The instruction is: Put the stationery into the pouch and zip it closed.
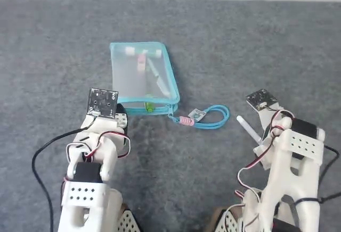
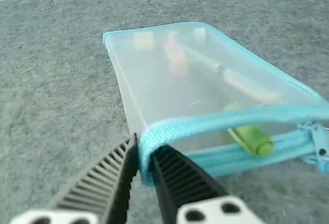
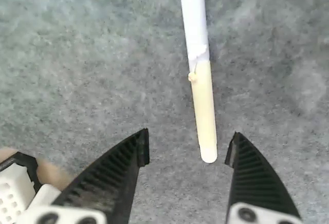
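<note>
Nearest, toward the near right corner of the desk [image 1: 53,46], the right tool [image 3: 189,137] hangs with its jaws wide apart over a white pen [image 3: 202,106]. The pen's cream end lies between the two fingers, and neither touches it. The step in hand, as I judge it, is picking up this pen.

The pen sits closer to one finger than the other, so the tool does best to shift sideways until the barrel is centred. It can then drop until the fingertips almost meet the desk and close across the barrel a little up from the end. A grip at the very tip could let the pen pivot or squirt out.

Farther in, left of the desk's middle, the left tool [image 2: 144,151] is clamped on the near corner of the pouch [image 1: 125,80], pinching its blue zip band. A firm, low hold there will steady the mouth when the pen goes in.

The pouch lies flat, with a green marker [image 2: 250,137] at its near edge and pink and pale items deeper inside. The mouth along that edge looks partly open, though I cannot tell how wide. The pen should enter lengthwise at a shallow angle.

The blue strap loop [image 1: 213,116] on the zip pull lies between pouch and pen, so the carry should pass above it and not snag.
</note>
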### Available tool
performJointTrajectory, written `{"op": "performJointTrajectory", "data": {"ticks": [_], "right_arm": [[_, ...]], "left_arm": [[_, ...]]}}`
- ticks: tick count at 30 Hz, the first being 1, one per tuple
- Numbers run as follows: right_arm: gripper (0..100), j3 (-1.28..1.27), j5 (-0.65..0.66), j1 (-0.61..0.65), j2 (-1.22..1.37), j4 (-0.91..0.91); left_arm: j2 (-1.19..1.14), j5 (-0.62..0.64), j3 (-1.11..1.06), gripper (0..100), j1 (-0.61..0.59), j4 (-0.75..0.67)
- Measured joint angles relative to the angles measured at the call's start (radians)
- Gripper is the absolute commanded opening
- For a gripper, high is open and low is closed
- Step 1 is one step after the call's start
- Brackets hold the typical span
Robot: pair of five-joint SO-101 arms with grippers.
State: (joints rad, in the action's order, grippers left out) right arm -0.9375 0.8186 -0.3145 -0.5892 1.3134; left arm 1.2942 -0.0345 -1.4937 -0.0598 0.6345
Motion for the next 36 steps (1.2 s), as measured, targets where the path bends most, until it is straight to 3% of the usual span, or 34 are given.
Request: {"op": "performJointTrajectory", "data": {"ticks": [10,17,25,36], "right_arm": [[23.8,0.000,0.032,-0.025,0.276,-0.181],[7.7,0.023,0.031,-0.043,0.368,-0.258],[0.6,0.040,0.032,-0.048,0.377,-0.259],[0.7,0.437,-0.028,-0.032,0.379,0.137]], "left_arm": [[0.000,0.000,0.000,1,0.000,0.000],[0.000,0.000,0.000,1,0.000,0.000],[0.000,0.000,0.000,1,0.000,0.000],[0.000,0.000,0.000,1,0.051,0.002]]}}
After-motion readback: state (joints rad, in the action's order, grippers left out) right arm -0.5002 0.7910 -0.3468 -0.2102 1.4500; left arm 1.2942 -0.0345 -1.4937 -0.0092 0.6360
